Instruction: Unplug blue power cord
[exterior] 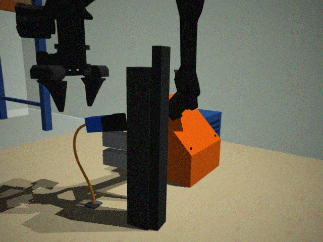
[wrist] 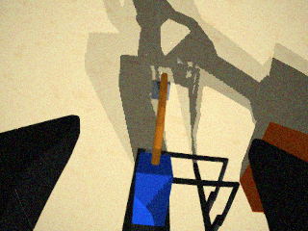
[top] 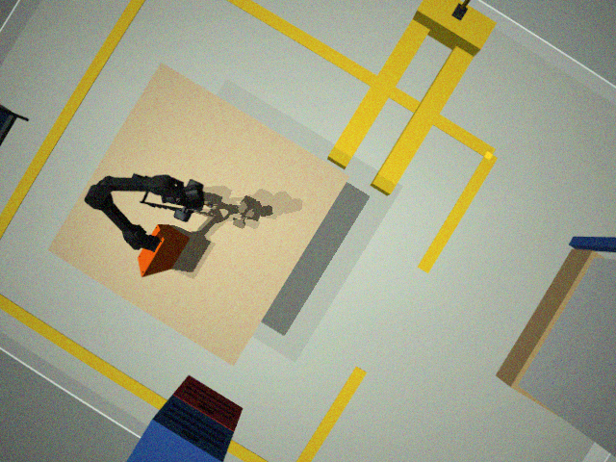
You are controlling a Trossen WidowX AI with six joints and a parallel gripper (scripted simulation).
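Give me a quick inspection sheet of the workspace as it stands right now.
Surface: tan table top, crossed by arm shadows.
Job's things: blue plug sticks out sideways from the upright black power strip; whether it is fully out cannot be told.
Clutter: orange box behind the strip, at the arm's base.
Grippers: gripper open, above the plug, touching nothing.
Cables: orange cord curves from the plug down to a small anchor on the table.
Surroundings: blue rack legs, grey wall, yellow floor lines.

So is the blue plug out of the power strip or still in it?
Cannot tell for sure: the blue plug sticks out level against the power strip; the open gripper hangs above it.
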